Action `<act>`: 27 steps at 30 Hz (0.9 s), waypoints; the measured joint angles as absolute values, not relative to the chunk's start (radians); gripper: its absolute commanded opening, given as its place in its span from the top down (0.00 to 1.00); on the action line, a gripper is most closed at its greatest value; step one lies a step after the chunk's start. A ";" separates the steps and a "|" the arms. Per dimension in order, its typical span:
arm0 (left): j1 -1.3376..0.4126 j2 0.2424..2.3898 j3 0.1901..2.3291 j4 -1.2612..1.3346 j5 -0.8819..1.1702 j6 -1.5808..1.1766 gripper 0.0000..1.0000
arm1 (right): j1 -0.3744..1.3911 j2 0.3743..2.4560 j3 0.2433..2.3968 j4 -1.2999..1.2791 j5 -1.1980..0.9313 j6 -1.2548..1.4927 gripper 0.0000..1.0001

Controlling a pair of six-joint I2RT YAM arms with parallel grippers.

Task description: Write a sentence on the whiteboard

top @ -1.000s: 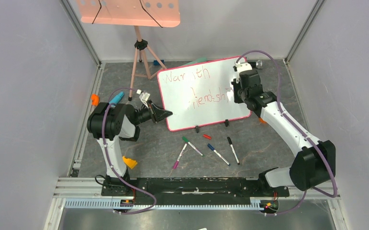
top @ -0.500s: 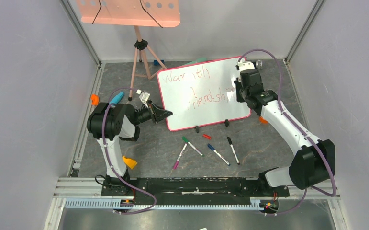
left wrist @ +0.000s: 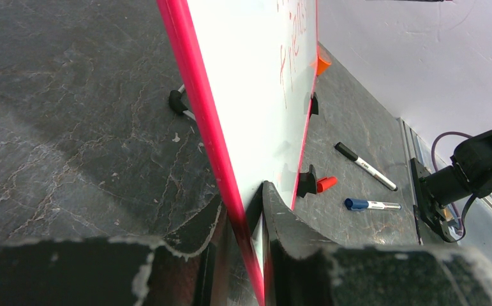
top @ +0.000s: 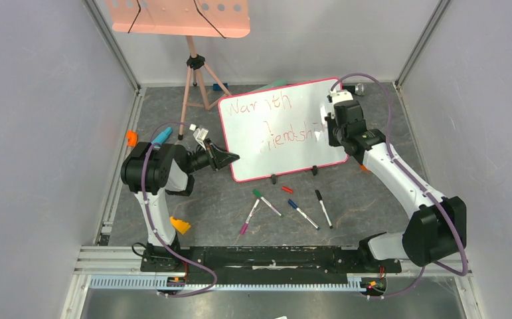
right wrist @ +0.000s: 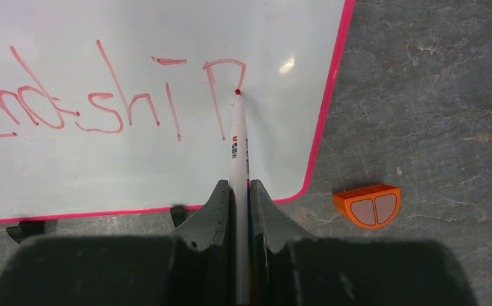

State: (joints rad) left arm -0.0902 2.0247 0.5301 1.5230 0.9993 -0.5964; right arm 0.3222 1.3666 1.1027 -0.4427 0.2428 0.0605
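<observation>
Toward the back of the dark grey, stone-patterned counter (top: 213,199): a large glossy white whiteboard (top: 293,156) with a thin pink-red rim and rounded corners. Stands on its long edge on two small black clip feet, face toward the arms.

On that face, the sentence (top: 276,119) in thin red handwriting. Reads roughly "War ith" on the upper line, then a short stroke beneath, then "friendship" lower down, running close to the right rim.

At the board's lower left edge, left jaws pinching the pink-red rim. In the left wrist view, rim wedged tight between the two black fingers (left wrist: 294,242).

At the right end of the lower line, right jaws pinching a slim white-barrelled red marker (right wrist: 237,153), the barrel pointing straight out between them. Red tip touching the board at the bowl of the last letter, near the right rim.

In front of the board, loose on the counter and well apart from both arms:
- a green-capped pen (top: 266,201)
- a magenta-capped pen (top: 250,216), its upper end touching the green-capped one
- a blue-capped pen (top: 303,214)
- a black-capped pen (top: 323,209)
- a small red cap (top: 287,189)

Just off the board's lower right corner, an orange half-round block (right wrist: 367,205). Near the left arm's base, an orange wedge (top: 180,225). At the back left, a salmon-pink perforated tray (top: 176,16) on a tripod.
</observation>
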 measured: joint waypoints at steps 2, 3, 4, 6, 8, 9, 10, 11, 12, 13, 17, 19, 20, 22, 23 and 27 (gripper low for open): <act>-0.090 2.025 0.530 1.523 0.999 -0.596 0.97 | 0.322 1.362 1.094 -0.443 0.237 0.060 1.00; -0.090 2.025 0.530 1.523 0.999 -0.596 0.97 | 0.322 1.358 1.090 -0.443 0.233 0.060 1.00; -0.090 2.025 0.530 1.523 0.999 -0.596 0.97 | 0.322 1.357 1.088 -0.443 0.231 0.061 1.00; -0.090 2.025 0.530 1.523 0.999 -0.596 0.97 | 0.322 1.354 1.083 -0.442 0.217 0.061 1.00; -0.090 2.025 0.530 1.523 0.999 -0.596 0.96 | 0.322 1.354 1.082 -0.442 0.202 0.061 1.00; -0.090 2.025 0.530 1.523 0.999 -0.596 0.96 | 0.322 1.354 1.082 -0.441 0.189 0.061 1.00; -0.090 2.025 0.530 1.523 0.999 -0.596 0.95 | 0.322 1.353 1.082 -0.441 0.180 0.061 1.00; -0.090 2.025 0.530 1.523 0.999 -0.596 0.88 | 0.322 1.352 1.082 -0.439 0.170 0.062 1.00; -0.090 2.025 0.530 1.523 0.999 -0.596 0.81 | 0.322 1.351 1.082 -0.437 0.162 0.062 1.00; -0.090 2.025 0.530 1.523 1.000 -0.596 0.77 | 0.322 1.349 1.082 -0.434 0.153 0.063 1.00; -0.090 2.025 0.530 1.523 1.000 -0.596 0.68 | 0.322 1.336 1.082 -0.419 0.124 0.064 1.00; -0.090 2.025 0.530 1.522 0.994 -0.587 0.65 | 0.322 1.321 1.082 -0.409 0.108 0.067 1.00; -0.089 2.025 0.530 1.522 0.990 -0.582 0.63 | 0.322 1.311 1.082 -0.403 0.101 0.068 1.00; -0.086 2.025 0.530 1.522 0.977 -0.579 0.60 | 0.321 1.289 1.082 -0.389 0.083 0.072 1.00; -0.085 2.025 0.530 1.521 0.969 -0.578 0.59 | 0.321 1.280 1.082 -0.383 0.078 0.076 1.00; -0.083 2.025 0.530 1.520 0.958 -0.577 0.55 | 0.320 1.250 1.082 -0.349 0.056 0.086 1.00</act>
State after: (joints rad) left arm -0.0826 2.0247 0.5304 1.5204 0.9585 -0.5770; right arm 0.3202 1.2495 1.0817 -0.3492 0.0555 0.0860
